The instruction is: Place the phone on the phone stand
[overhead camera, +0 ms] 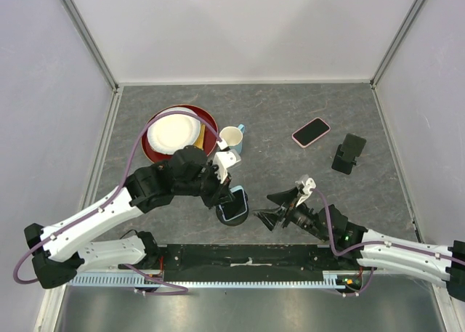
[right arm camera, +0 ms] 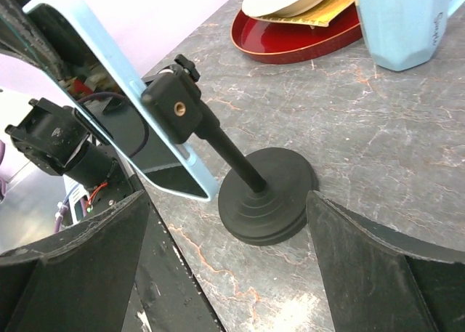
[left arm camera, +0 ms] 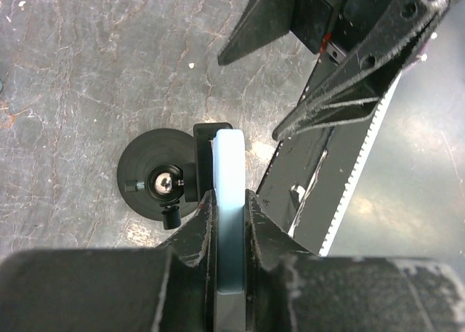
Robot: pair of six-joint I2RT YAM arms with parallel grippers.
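the left gripper (left arm camera: 229, 201) is seen clenched on the light blue slab-shaped phone (left arm camera: 228, 161), which is held on edge between its 2 fingers (left arm camera: 195, 227). the phone is set against the clamp head of the black round-based phone stand (left arm camera: 149, 181), near the table's front edge. the right gripper (overhead camera: 266, 207) is spread wide just beside the stand, with nothing held. farther back, a pink phone (overhead camera: 311, 131) and a pale blue mug (overhead camera: 232, 138) are seen.
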